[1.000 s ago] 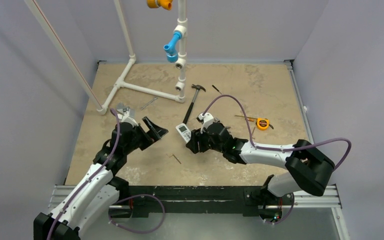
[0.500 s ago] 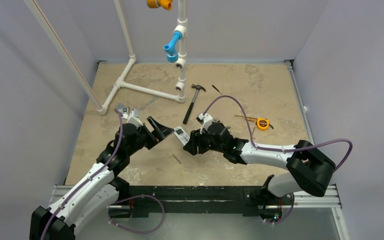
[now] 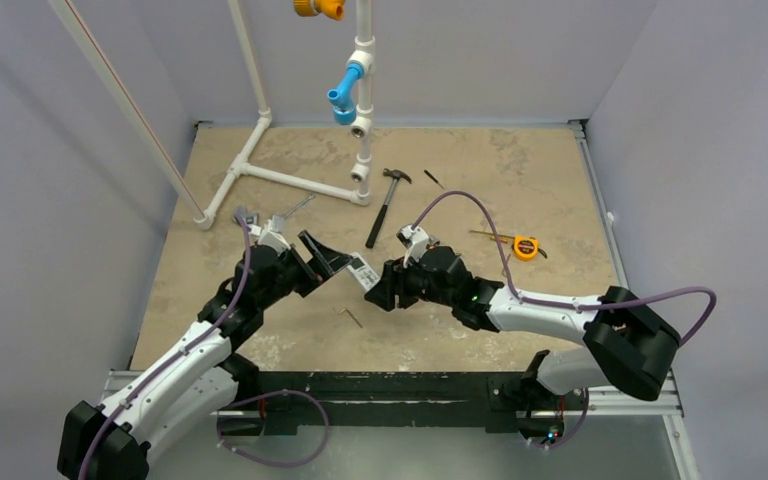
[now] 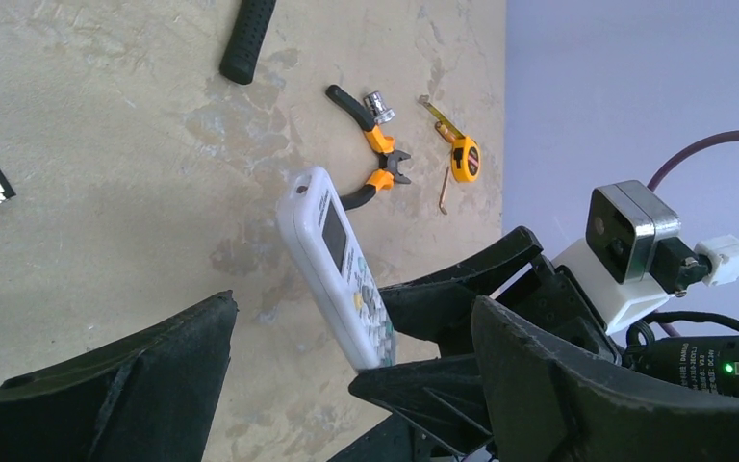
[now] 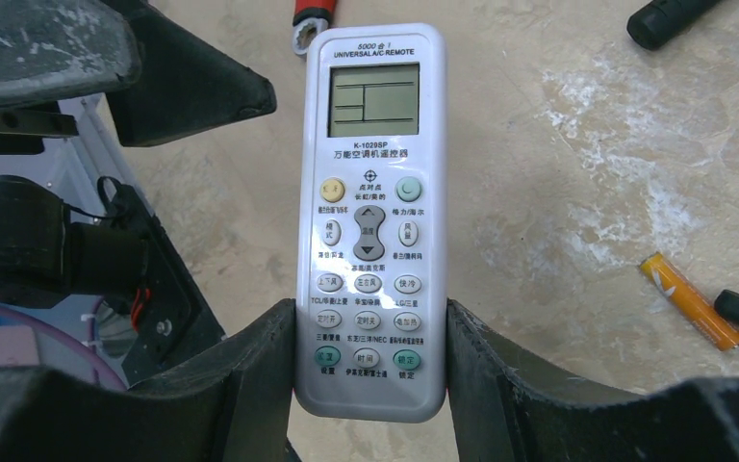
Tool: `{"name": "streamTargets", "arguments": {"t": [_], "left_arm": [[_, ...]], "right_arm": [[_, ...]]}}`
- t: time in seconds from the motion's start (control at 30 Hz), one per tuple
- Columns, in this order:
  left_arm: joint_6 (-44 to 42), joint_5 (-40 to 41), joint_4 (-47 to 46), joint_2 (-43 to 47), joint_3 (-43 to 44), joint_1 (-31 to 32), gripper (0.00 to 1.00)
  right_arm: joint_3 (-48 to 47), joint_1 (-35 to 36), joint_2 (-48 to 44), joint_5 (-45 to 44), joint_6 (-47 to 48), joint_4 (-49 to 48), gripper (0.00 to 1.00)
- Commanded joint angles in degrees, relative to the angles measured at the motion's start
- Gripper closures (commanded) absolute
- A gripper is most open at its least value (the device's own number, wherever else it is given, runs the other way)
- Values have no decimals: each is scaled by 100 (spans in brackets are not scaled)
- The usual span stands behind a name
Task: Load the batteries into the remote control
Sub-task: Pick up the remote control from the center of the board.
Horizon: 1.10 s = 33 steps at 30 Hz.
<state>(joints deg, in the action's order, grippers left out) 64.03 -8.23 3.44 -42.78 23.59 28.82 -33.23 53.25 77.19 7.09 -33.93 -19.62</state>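
The right gripper (image 5: 370,332) is clamping the slim white plastic remote control (image 5: 370,192) by its lower end, buttons facing its wrist, probably offering it across. The left gripper (image 3: 330,265), jaws wide and empty, is closing on the free end, nearer than a second ago. One orange-wrapped cylindrical battery (image 5: 690,300) is lying on the table beside the right gripper.

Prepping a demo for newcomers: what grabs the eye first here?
The white remote control stands out, clamped by its lower end in the right tool mid-table, screen facing the wrist camera. The left tool hangs open close by the remote's free end. One orange battery lies loose on the table, at the right of the right wrist view.
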Motion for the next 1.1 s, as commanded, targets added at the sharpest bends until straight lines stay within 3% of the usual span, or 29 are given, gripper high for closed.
{"name": "streamTargets", "arguments": {"t": [0.0,0.3,0.83,1.07], "left_arm": [[90,-3,-546,-128,-24,60,11],[204,44,-732,-325,-80,217,16],[285,11,-1250,-769,-18,526,45],[264,25,-1345,-789,-17,618,63]], "right_arm": [[27,36,-253,173,-199,-461,75],[60,45,-470,354,-373,-655,75],[10,89,-540,611,-368,-811,76],[36,98,-573,542,-336,-819,76]]}}
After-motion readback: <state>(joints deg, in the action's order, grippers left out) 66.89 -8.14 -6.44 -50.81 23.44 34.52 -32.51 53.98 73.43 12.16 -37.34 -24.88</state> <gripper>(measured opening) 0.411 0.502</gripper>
